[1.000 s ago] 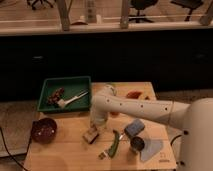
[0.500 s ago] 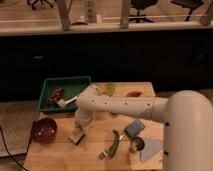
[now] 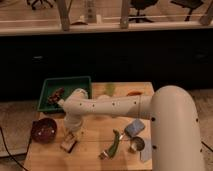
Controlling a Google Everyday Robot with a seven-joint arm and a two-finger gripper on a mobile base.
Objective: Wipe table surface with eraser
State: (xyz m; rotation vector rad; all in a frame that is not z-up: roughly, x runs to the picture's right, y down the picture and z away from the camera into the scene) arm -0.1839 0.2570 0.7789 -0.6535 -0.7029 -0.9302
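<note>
Over the last second the arm swept toward the near left of the worktop, and the eraser went with it. It had started near the middle of the boards, just left of the green curved piece, and by this moment it lay left of the middle, near the dark red bowl. The gripper sat directly on top of the eraser, pointing down from the white forearm that reached across from the right. The jaws were shut. The eraser looked flat on the wood, or nearly so, with its brown side showing. I read this as one wiping stroke, with some tabletop left ahead of it. The green tray, the blue-grey pad and the metal cup had not moved, so the stroke had kept clear of them. A return pass looked like the sensible next move
</note>
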